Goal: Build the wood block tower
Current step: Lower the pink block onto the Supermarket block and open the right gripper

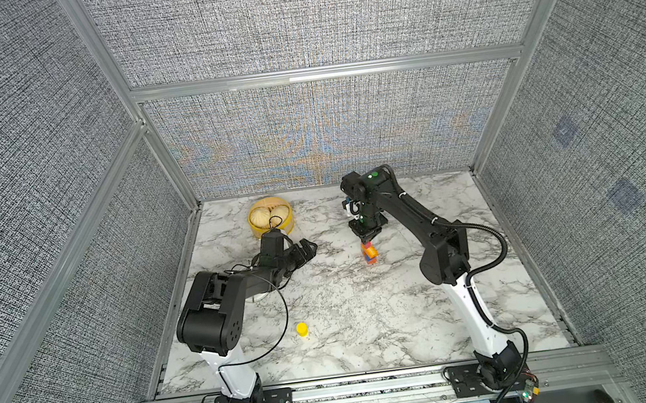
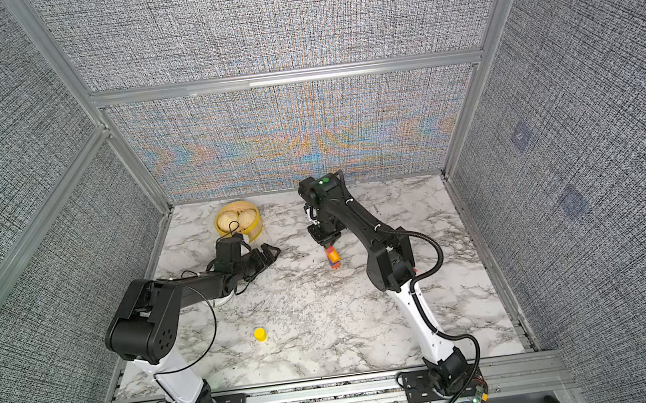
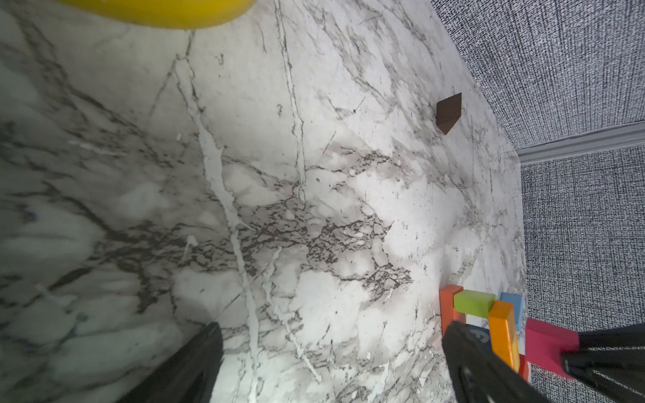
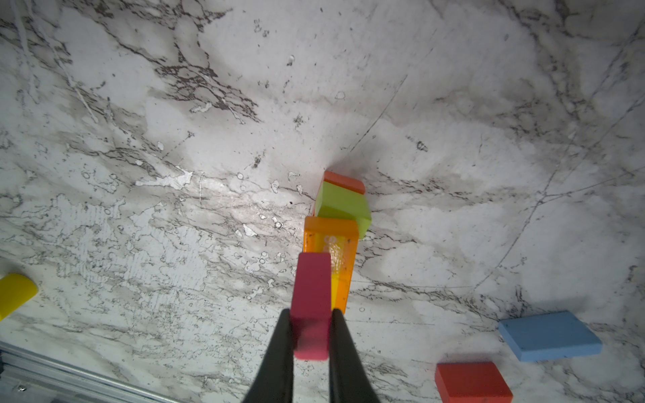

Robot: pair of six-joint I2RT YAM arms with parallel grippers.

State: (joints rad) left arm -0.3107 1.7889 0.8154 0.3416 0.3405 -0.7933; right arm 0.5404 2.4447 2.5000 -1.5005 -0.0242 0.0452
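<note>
Placement step: pink block (image 4: 311,289) pinched between right fingers (image 4: 275,356) over tower (image 1: 370,253); left fingers (image 3: 188,366) spread, empty. Calls next for square lowering, then gentle release.

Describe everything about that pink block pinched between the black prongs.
The pink painted wooden bar block looks matte, with softly rounded edges. The right tool is shut on its two sides, holding it off the marble table, over the slim multicoloured block tower, above the tower's orange bar. Whether it touches that bar cannot be told.
</note>
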